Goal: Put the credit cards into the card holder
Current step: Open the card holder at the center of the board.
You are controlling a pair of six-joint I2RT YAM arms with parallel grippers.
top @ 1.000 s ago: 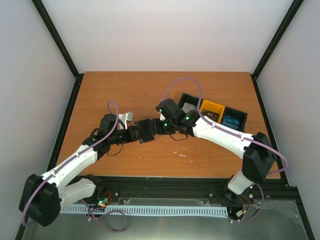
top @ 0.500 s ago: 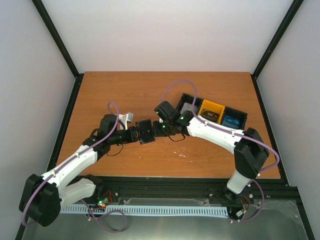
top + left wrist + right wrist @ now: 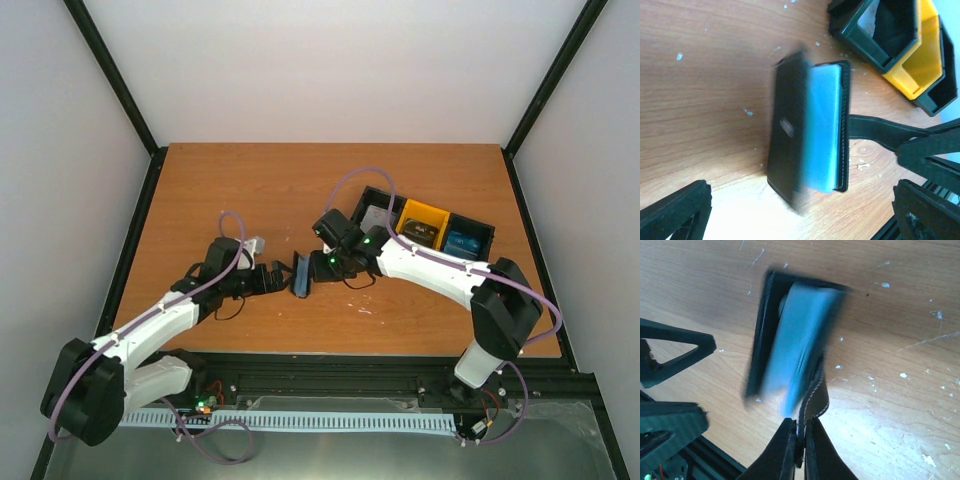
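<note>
In the middle of the worktop [image 3: 250, 190], the card holder [image 3: 787, 125] was half open with blue plastic sleeves inside it. The right fingers [image 3: 790, 450] pinched its tab [image 3: 815, 400] tightly, and the left fingers [image 3: 675, 212] were spread wide, holding nothing. To open it well, the tab probably needed a slow pull across while the left fingers steadied the cover, so that no card slipped out.

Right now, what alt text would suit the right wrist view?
The right gripper pinches the tab of the black card holder, which hangs half open over the wooden table with blue plastic sleeves inside. The holder and sleeves are motion-blurred.
</note>
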